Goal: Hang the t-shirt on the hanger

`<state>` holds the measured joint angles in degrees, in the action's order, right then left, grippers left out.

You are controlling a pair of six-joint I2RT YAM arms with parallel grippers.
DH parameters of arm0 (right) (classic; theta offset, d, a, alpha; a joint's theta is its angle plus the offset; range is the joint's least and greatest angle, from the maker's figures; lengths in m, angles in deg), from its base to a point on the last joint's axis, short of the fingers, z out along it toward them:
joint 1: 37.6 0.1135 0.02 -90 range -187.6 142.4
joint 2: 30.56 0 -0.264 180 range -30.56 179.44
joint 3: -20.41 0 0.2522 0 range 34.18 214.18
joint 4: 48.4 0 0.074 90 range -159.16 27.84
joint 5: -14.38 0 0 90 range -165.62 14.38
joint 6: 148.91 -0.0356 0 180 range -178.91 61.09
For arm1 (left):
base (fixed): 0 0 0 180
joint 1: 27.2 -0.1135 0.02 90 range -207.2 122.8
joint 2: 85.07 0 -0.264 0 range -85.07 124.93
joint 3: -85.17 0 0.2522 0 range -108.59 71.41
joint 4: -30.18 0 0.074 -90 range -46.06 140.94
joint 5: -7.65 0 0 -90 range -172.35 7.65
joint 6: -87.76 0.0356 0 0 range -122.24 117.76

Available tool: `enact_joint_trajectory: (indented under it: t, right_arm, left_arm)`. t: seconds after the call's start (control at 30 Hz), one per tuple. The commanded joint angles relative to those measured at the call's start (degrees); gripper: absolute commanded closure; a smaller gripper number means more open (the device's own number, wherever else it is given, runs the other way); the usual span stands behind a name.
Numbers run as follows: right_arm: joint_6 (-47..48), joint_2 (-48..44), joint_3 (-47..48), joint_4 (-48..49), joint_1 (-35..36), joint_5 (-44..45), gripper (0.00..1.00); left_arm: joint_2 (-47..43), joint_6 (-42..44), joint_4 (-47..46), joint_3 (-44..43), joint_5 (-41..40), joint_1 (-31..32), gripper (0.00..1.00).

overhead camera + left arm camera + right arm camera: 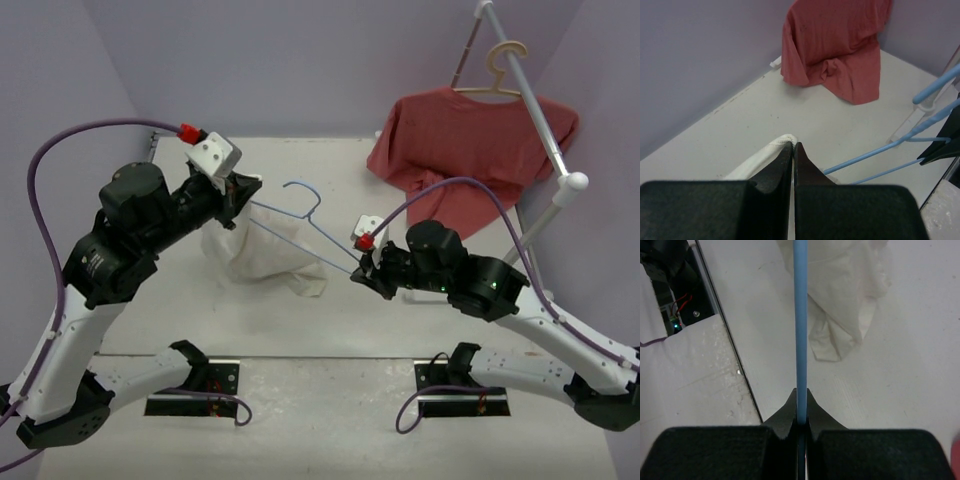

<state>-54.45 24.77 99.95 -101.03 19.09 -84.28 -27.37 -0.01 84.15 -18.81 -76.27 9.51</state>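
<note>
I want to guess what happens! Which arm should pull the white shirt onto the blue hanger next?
Probably the left: the left fingers pinch the shirt near the hanger, while the right fingers grip its wire.

The hanger (800, 315) is reaching leftward from my right claw (358, 270), seemingly over the t-shirt (262, 258) hanging from my left claw.

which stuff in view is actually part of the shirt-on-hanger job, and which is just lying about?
In the job:
- white t-shirt, pinched by the left pincer
- blue wire hanger, clamped in the right pincer

Lying about:
- red t-shirt
- beige hanger at its top
- white rack pole
</note>
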Motion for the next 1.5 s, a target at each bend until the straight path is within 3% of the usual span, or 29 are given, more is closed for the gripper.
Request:
enact_joint_trajectory:
  t: [0.0, 0.1, 0.3, 0.43, 0.5, 0.67, 0.8, 0.9, 1.0, 1.1, 1.2, 1.3, 1.4, 1.47]
  right_arm:
    - [6.08, -5.31, -4.67, 9.94, -4.91, -9.17, 1.0]
    - [8.04, -6.78, -5.67, 9.99, -5.71, -13.82, 1.0]
    - [12.76, -11.03, -11.51, 14.27, -5.78, -10.9, 1.0]
    - [15.28, -10.88, -13.39, 16.96, -7.18, -18.18, 1.0]
    - [14.62, -8.23, -12.67, 16.95, -8.19, -22.79, 1.0]
    - [9.8, -0.73, -11.38, 20.21, -8.26, -13.7, 1.0]
    - [4.79, 1.33, -13.99, 28.49, -8.26, -11.7, 1.0]
    - [2.46, -3.59, -21.83, 38.44, -8.26, -10.58, 1.0]
    - [-1.88, -9.85, -27.57, 43.67, -8.26, -1.39, 1.0]
    - [-10.22, -18.68, -32.81, 42.19, -8.26, 12.3, 1.0]
    - [-15.86, -26.53, -32.73, 33.08, -8.26, 19.51, 1.0]
    - [-21.59, -31.23, -29.57, 21.05, -8.26, 22.61, 1.0]
    - [-23.97, -28.59, -21.48, 5.26, -8.26, 28.15, 1.0]
    - [-21.97, -26.62, -18.14, 0.39, -8.26, 30.63, 1.0]
  left_arm:
    - [-4.17, 2.61, -2.77, 0.21, 2.52, 0.82, 1.0]
    - [-3.85, 2.09, -1.88, -0.5, 1.55, 0.91, 1.0]
    - [-0.9, -1.03, 2.5, -0.8, -15.57, 0.82, 1.0]
    - [-0.28, -1.37, 4.35, 2.62, -24.04, 0.82, 1.0]
    - [-1.34, 0.06, 5.31, 4.6, -21.31, 0.82, 1.0]
    - [-4.56, 3.39, 4.58, 8.6, -14.08, 0.82, 1.0]
    - [-4.84, 7.38, -1.65, 10.76, 0.02, 0.82, 1.0]
    - [0.2, 7.31, -5.72, 8.01, 10.25, 0.82, 1.0]
    - [8.74, 6.74, -5.76, 0.66, 20.02, 0.82, 1.0]
    - [18.0, 5.64, -5.56, -7.74, 33.62, 1.1, 1.0]
    - [24.99, 6.48, -3.27, -14.12, 37.92, 3.21, 1.0]
    - [27.99, 8.56, 1.96, -17.27, 27.52, 7.05, 1.0]
    - [23.56, 7.74, 5.19, -15.24, 7.99, 8.28, 1.0]
    - [18.35, 7.18, 6.22, -11.21, -3.35, 8.3, 1.0]
